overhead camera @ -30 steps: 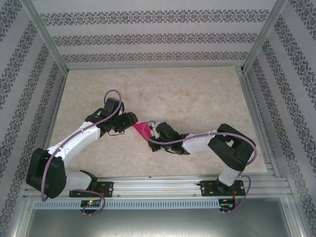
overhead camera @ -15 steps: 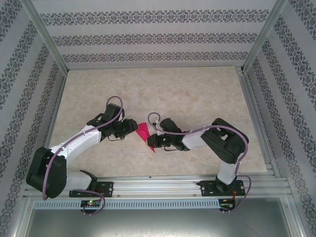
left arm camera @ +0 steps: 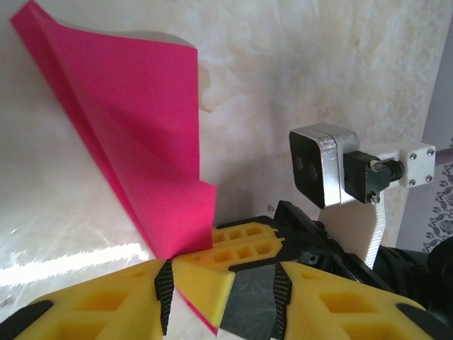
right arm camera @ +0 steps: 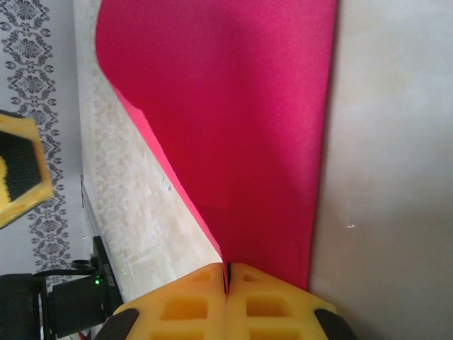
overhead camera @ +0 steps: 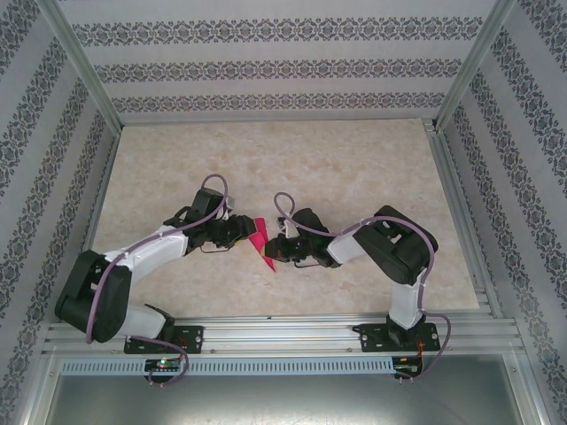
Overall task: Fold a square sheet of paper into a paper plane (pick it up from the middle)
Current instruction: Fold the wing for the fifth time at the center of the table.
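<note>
Pinching the paper (right arm camera: 233, 106) tight, the right gripper (right arm camera: 226, 282) holds one edge. The left gripper (left arm camera: 221, 294) stands open above the paper; lower it, then shut it slowly, keeping the fold straight.

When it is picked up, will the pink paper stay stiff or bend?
Probably floppy: the pink paper curls at its free edge while the right gripper pinches one end. Likely very light: that small pinch holds it by one end.

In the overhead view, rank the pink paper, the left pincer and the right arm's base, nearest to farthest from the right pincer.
1. pink paper, clamped in the right pincer itself.
2. left pincer, just left, across the paper.
3. right arm's base, at the near right edge.
</note>
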